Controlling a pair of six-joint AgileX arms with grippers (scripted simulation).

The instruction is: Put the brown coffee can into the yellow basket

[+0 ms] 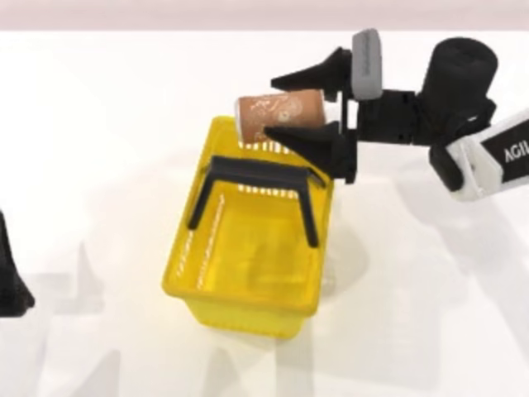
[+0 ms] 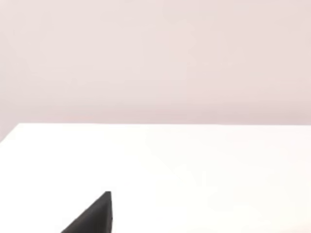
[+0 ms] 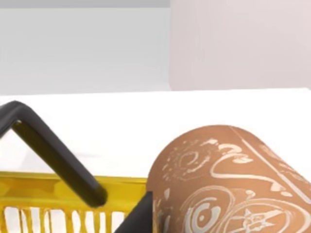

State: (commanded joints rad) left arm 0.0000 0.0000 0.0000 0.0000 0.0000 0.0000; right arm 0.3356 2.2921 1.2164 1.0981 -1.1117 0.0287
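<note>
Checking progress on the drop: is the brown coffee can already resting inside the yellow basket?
No: the right gripper holds the brown coffee can on its side above the yellow basket's far rim.

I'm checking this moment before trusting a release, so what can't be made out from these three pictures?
- Left gripper: cut off by the top view's left edge; fingers not readable. Its wrist view shows only a dark tip and bare table.
- Brown coffee can: its lower part is cut off by the right wrist view's edge.
- Right gripper: shut on the can above the yellow basket's far rim; the height between them cannot be read.
</note>
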